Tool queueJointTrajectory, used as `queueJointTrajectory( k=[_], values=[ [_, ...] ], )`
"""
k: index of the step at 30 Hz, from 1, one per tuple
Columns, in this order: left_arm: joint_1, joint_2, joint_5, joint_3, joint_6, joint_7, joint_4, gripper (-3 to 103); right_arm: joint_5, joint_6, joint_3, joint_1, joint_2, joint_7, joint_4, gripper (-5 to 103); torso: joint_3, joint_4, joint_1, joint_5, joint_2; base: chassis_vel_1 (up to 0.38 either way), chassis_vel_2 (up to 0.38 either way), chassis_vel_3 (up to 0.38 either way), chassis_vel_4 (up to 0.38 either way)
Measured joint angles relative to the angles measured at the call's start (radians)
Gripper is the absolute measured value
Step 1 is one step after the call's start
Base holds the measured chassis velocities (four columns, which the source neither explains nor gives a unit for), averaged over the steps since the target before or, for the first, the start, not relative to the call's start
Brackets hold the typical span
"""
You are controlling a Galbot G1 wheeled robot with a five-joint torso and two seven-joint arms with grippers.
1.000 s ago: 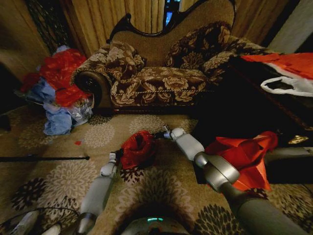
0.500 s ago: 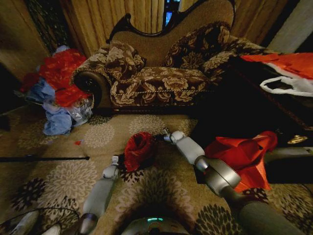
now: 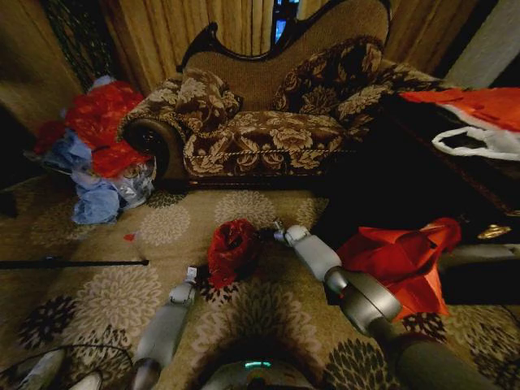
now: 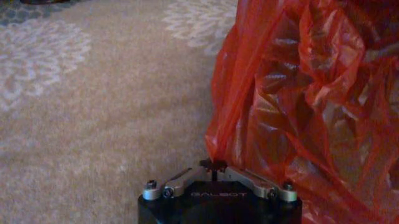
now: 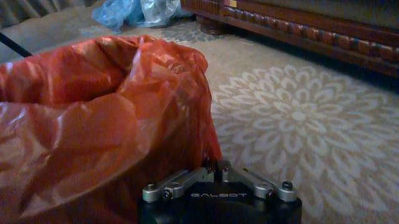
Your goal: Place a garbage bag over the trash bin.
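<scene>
Floral carpet (image 3: 122,301) covers the floor in the head view, with a patterned sofa (image 3: 268,122) against the curtained back wall and a heap of red and blue bags (image 3: 97,146) beside its arm. On the carpet in front of the robot, the garbage bag (image 3: 231,250) stands bunched in a deep-red, crinkled mass. The left end effector (image 3: 197,275) reaches it from the near left and the right end effector (image 3: 270,234) meets it from the right, so the bag sits between the two. A larger orange-red bag (image 3: 402,260) lies further right, next to the right arm. The trash bin cannot be made out under the plastic.

From the left wrist view, the left end effector (image 4: 213,164) is clenched on a pinch of the bag's thin edge, and the garbage bag (image 4: 311,102) rises in glossy folds beside it above the carpet (image 4: 93,102).

From the right wrist view, the right end effector (image 5: 214,163) is drawn closed against the bag's side, grasping the plastic at the fold. The garbage bag (image 5: 93,116) bulges with its mouth open upward. Beyond it lie carpet (image 5: 299,121), the sofa's wooden base (image 5: 299,32) and some blue bags (image 5: 131,11).
</scene>
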State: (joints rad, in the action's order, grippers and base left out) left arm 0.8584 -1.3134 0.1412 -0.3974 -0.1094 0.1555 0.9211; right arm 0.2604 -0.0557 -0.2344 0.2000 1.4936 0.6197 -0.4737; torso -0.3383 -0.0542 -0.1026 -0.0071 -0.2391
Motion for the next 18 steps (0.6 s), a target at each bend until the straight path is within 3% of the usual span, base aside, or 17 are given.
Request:
queueJointTrajectory(
  k=[7, 12, 13, 18],
  values=[
    [-0.003, -0.01, -0.013, -0.002, 0.022, -0.003, -0.032, 0, -0.013, 0.023, 0.014, 0.037, -0.005, -0.035, -0.015, 0, 0.0, -0.0002, 0.0, -0.0001, 0.0, 0.0, 0.0, 0.0, 0.0],
    [0.028, -0.003, 0.008, -0.003, 0.041, -0.025, 0.01, 0, 0.006, 0.016, 0.004, 0.068, -0.028, -0.115, -0.09, -2, 0.0, 0.0, 0.0, -0.0003, 0.0, 0.0, 0.0, 0.0, 0.0],
    [0.037, 0.0, 0.019, -0.003, 0.048, -0.033, 0.034, -1, 0.019, 0.004, -0.004, 0.076, -0.04, -0.136, -0.122, 3, 0.0, 0.0002, 0.0, 0.0, 0.0, 0.0, 0.0, 0.0, 0.0],
    [0.103, 0.025, 0.057, -0.011, 0.083, -0.054, 0.186, 15, 0.062, -0.016, -0.029, 0.118, -0.104, -0.221, -0.252, 19, 0.0, -0.0004, 0.0, 0.0, 0.0, 0.0, 0.0, 0.0, 0.0]
  ],
)
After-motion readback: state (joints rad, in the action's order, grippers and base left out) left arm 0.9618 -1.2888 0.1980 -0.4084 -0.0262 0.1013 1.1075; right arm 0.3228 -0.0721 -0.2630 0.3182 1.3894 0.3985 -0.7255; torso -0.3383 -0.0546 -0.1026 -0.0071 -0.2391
